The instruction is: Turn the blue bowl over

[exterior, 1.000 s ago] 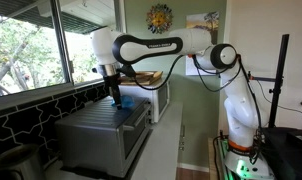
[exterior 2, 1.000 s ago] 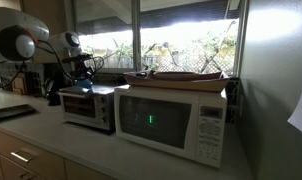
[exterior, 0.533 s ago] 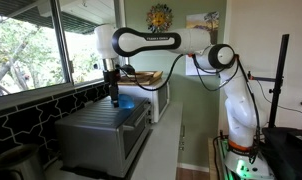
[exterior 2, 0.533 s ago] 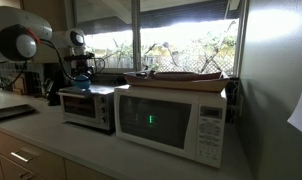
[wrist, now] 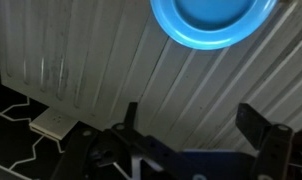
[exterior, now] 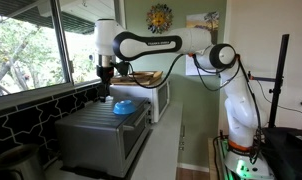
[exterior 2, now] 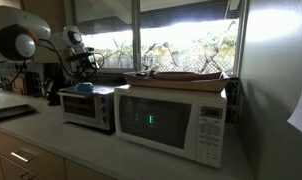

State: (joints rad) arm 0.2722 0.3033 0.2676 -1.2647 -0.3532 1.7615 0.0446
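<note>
Gripper [wrist: 189,115] is hanging wide open and empty above the grey oven [exterior: 91,135]. We're seeing the blue bowl [wrist: 213,20] sitting on the oven's ribbed top. It's probably light, stiff, slick plastic, so we're guessing a rim pinch works best.

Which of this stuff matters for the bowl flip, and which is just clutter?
Job:
- blue bowl
- pincer, open, not touching the bowl

Just there:
- grey oven, only the bowl's support
- microwave
- tray on top of it
- sun ornament on the wall
</note>
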